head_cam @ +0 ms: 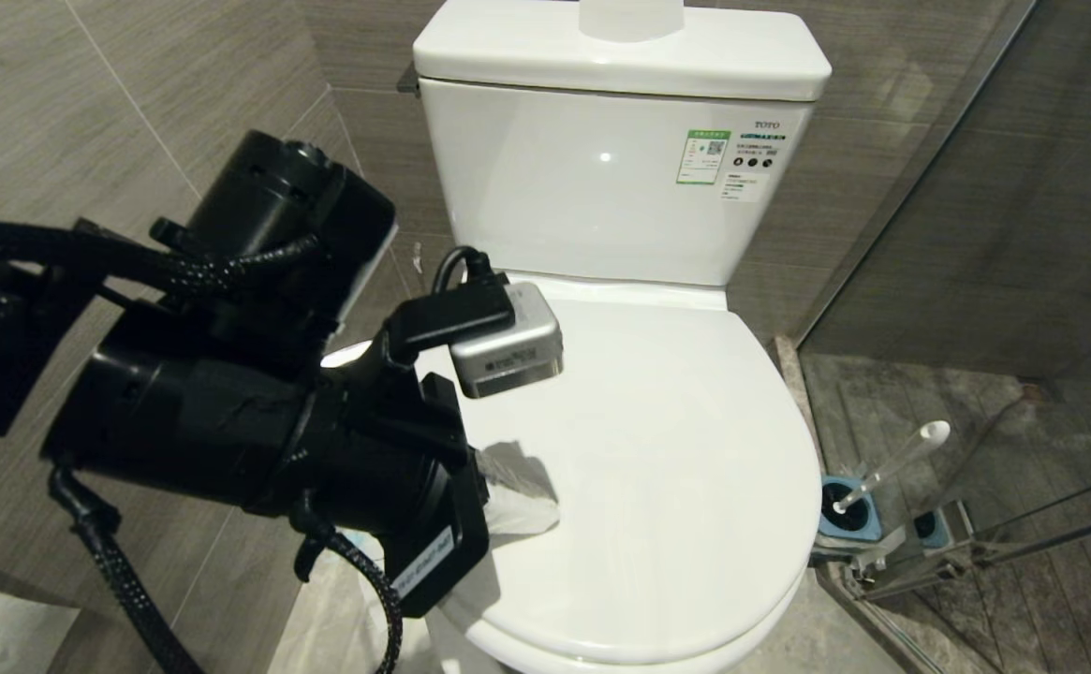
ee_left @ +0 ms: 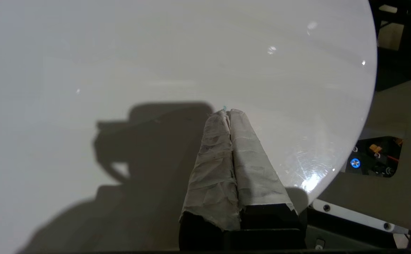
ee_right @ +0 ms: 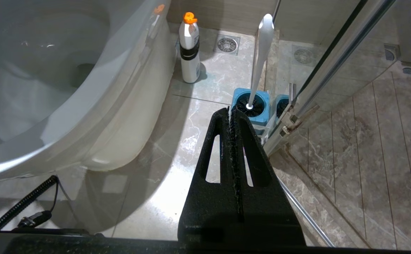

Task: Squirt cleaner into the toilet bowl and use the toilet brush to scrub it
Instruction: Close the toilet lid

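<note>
Left pincer (head_cam: 531, 501), fingers wrapped in pale tape and pressed together on nothing, hangs low over the closed toilet lid (head_cam: 676, 449), near its left edge. The toilet bowl (ee_right: 43, 88) itself is sealed under lid and seat, so no cleaner can go in yet; none shows on the porcelain. Judged step: get the lid up. To do it well, the tips should prob. slide out to the lid's near-left rim, hook under the lip w/ fingers kept narrow, then lift in an arc toward the tank (head_cam: 601, 178) w/o slamming it.

Right pincer (ee_right: 230, 116), also closed and empty, is parked low on the right, above the floor (ee_right: 191, 116). Just beyond it the toilet brush (ee_right: 261, 53) stands in its blue holder (ee_right: 249, 109), beside the glass shower door (ee_right: 332, 70), right of the toilet. A white cleaner bottle (ee_right: 189, 49) w/ orange cap stands on the floor farther back, close to the bowl's base. Both untouched.
</note>
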